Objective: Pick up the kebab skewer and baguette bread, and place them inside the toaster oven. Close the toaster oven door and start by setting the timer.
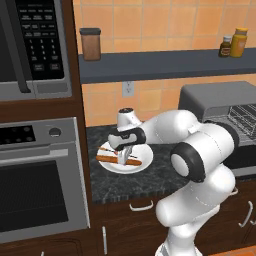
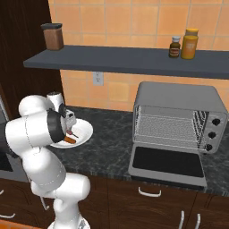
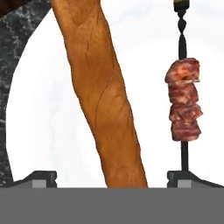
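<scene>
Gripper (image 1: pixel 121 158) is down over the white plate (image 1: pixel 142 152) at the worktop's left end, jaws spread wide, nothing clamped between them. From the hand view we see both fingertips (image 3: pixel 42 178) at the bottom, one out on either side, with the baguette bread (image 3: pixel 103 92) running up between them and the kebab skewer (image 3: pixel 183 100) lined up just above the right-hand tip; we can't tell whether either tip touches food or plate. That view gives us the meat chunks along the skewer's middle and both sticks lying roughly parallel, long axes running away from the hand. Left base view shows the baguette lying lengthwise across the plate's middle. Right base view gives us the toaster oven (image 2: pixel 179 100) toward the worktop's right end, its toaster oven door (image 2: pixel 167 163) dropped flat, rack exposed.
</scene>
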